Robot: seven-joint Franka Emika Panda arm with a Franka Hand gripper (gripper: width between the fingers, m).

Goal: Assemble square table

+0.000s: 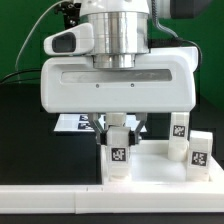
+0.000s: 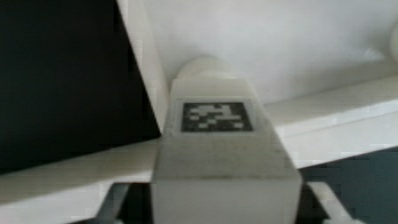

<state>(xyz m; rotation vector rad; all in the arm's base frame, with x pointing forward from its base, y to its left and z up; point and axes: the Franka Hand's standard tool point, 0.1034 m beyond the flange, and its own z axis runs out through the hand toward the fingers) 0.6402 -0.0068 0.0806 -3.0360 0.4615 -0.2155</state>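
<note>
The gripper (image 1: pixel 118 128) hangs low over the table, its fingers clamped on an upright white leg (image 1: pixel 118 152) that carries a black-and-white tag. The leg's lower end stands on the white square slab (image 1: pixel 150 168), near a corner of it. In the wrist view the tagged leg (image 2: pixel 219 140) fills the middle. Two more tagged legs (image 1: pixel 180 128) (image 1: pixel 198 155) stand at the exterior view's right.

A tagged leg (image 1: pixel 117 158) stands on the square tabletop (image 1: pixel 150 170), the gripper (image 1: pixel 118 128) clamped on it. Toward the exterior view's right, two more upright legs (image 1: pixel 180 138) (image 1: pixel 198 153) crowd the slab's edge. A long white rail (image 1: pixel 60 200) bars the near side; the black table (image 1: pixel 25 140) at left lies open.
</note>
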